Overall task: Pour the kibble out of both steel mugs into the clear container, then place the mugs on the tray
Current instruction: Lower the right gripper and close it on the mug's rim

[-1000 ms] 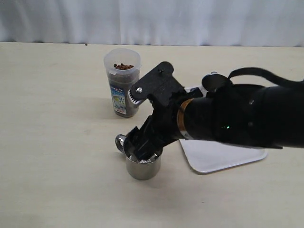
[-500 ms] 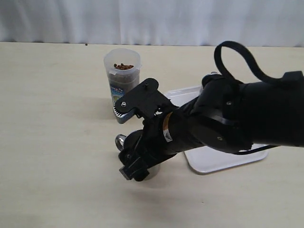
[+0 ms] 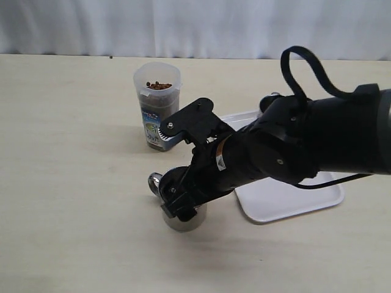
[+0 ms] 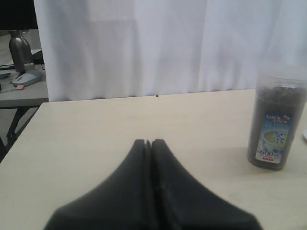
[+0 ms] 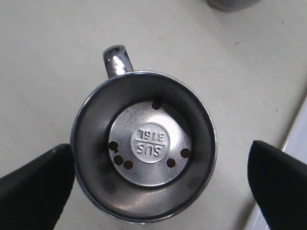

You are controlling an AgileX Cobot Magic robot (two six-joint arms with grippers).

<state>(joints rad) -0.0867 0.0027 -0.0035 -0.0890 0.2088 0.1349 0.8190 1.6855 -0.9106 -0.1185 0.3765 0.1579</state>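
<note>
Right claw [image 5: 160,151]: open wide, holding nothing; its two dark fingers [image 5: 33,187] stand one on either side of a steel mug, just outside the rim.
Mug [image 5: 144,143]: upright on the table [image 3: 67,183], in front of the clear container and just beside the near left corner of the tray; in the exterior view the right arm hangs over it and covers its top.
Mug handle [image 5: 117,60]: points away from the tray and lies outside the gap between the fingers.
Inside the mug: almost bare, with a stamped bottom and only a few loose pellets of kibble [image 5: 128,164] lying on it.
Clear container [image 3: 157,104]: upright on the table behind the mug, apart from it, open on top, with a blue-and-white label on its side.
Kibble in the container: dark brown and filling it nearly to the rim.
Tray [image 3: 287,198]: white, flat on the table to the right of the mug, largely covered by the right arm.
Second mug [image 3: 270,101]: only a small shiny part shows behind the right arm near the tray's far edge; whether it stands on the tray cannot be told.
Left claw [image 4: 151,143]: closed, fingers pressed together with nothing between them, above the table and facing the curtain.
</note>
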